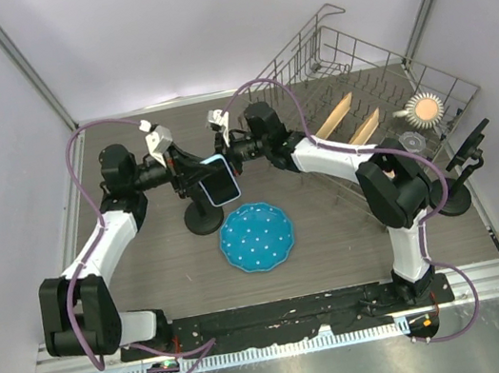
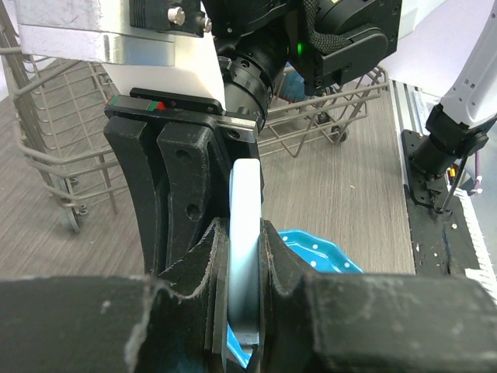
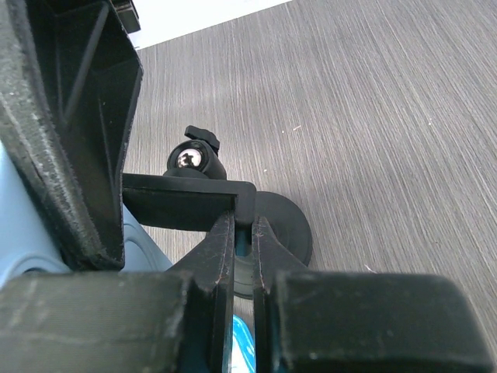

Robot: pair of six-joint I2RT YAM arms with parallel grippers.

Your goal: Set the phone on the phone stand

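Observation:
The phone (image 1: pixel 219 182), light blue case with a dark screen, is held tilted above the black round base of the phone stand (image 1: pixel 203 220), in my left gripper. My left gripper (image 1: pixel 192 175) comes from the left and is shut on the phone's edge. In the left wrist view the pale phone (image 2: pixel 247 194) runs between my closed left gripper (image 2: pixel 245 237). My right gripper (image 1: pixel 227 161) comes from the right. In the right wrist view my right gripper (image 3: pixel 243 225) is pinched on the stand's black clamp bar (image 3: pixel 182 199), above the stand base (image 3: pixel 283 225). The phone's blue case (image 3: pixel 23 241) shows at the left.
A blue dotted plate (image 1: pixel 256 235) lies just in front of the stand. A wire dish rack (image 1: pixel 374 68) at the back right holds wooden utensils (image 1: pixel 335 116) and a round brush (image 1: pixel 426 107). A second black stand (image 1: pixel 454 194) is at the right edge.

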